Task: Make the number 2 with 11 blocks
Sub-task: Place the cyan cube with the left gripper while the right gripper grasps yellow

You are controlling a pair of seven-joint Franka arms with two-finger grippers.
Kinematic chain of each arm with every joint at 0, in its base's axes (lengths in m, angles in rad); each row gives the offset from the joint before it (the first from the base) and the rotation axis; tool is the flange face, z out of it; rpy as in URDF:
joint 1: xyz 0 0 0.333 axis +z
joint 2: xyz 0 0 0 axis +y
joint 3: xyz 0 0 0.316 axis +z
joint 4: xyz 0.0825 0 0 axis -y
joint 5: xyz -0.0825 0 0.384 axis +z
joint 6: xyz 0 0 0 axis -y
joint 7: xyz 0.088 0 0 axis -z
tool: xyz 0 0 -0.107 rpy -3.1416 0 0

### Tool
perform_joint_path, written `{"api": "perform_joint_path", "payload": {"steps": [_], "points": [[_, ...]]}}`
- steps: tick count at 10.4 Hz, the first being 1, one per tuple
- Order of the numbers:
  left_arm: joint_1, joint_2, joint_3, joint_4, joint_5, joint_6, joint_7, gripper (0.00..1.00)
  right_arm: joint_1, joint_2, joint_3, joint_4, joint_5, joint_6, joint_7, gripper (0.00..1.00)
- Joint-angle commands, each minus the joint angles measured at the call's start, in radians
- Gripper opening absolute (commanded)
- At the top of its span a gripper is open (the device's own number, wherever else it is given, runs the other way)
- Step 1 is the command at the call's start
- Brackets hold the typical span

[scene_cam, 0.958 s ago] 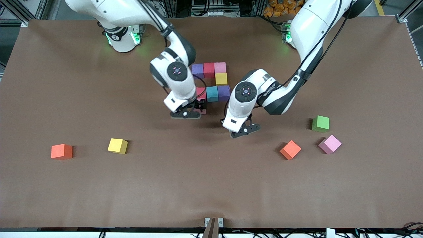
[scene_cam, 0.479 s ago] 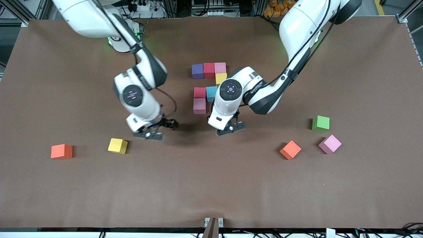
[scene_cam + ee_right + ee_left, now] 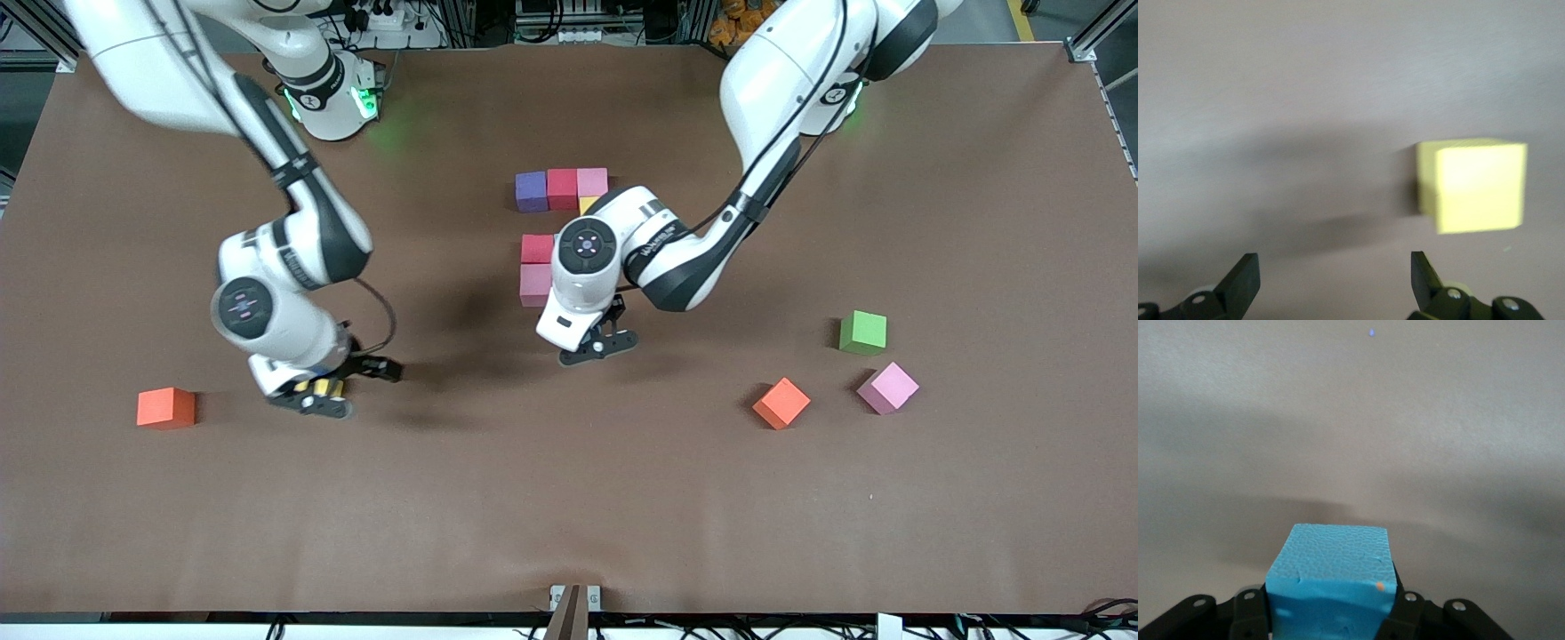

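Moving away from the number 2 (image 3: 562, 227), my right gripper (image 3: 322, 391) had travelled to the loose yellow block (image 3: 1471, 185) and hung over it with jaws wide apart. My left gripper (image 3: 594, 342) had shifted a little toward the right arm's end, holding a light blue block (image 3: 1331, 583) over bare table just beside the pink block (image 3: 535, 284). So the figure was not finished. I could read no writing or brand
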Motion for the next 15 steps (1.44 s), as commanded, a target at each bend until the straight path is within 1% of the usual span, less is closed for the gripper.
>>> {"api": "perform_joint_path", "payload": {"steps": [1,3,4,6,8,9,12,15], "points": [[-0.023,0.042,0.016,0.091,-0.020,-0.035,0.009,0.58,-0.072,0.044,0.020,0.028,-0.011,-0.013,-0.110,1.00],[-0.046,0.078,0.015,0.148,-0.020,-0.035,0.014,0.58,-0.113,0.061,0.020,0.035,-0.013,-0.008,-0.188,1.00],[-0.054,0.085,0.015,0.154,-0.020,-0.034,0.047,0.58,-0.127,0.067,0.018,0.037,-0.014,-0.007,-0.207,1.00],[-0.060,0.086,0.016,0.154,-0.020,-0.017,0.067,0.59,-0.144,0.076,0.018,0.037,-0.020,0.000,-0.264,1.00],[-0.061,0.089,0.015,0.154,-0.020,-0.017,0.121,0.58,-0.150,0.096,0.018,0.034,-0.072,0.041,-0.267,1.00],[-0.061,0.089,0.013,0.154,-0.030,-0.015,0.132,0.59,-0.156,0.110,0.018,0.031,-0.079,0.059,-0.267,1.00],[-0.060,0.100,0.013,0.153,-0.081,0.052,0.132,0.59,-0.158,0.123,0.018,0.032,-0.080,0.076,-0.265,1.00],[-0.061,0.114,0.019,0.150,-0.089,0.072,0.130,0.59,-0.155,0.124,0.018,0.028,-0.079,0.075,-0.248,1.00]]}}
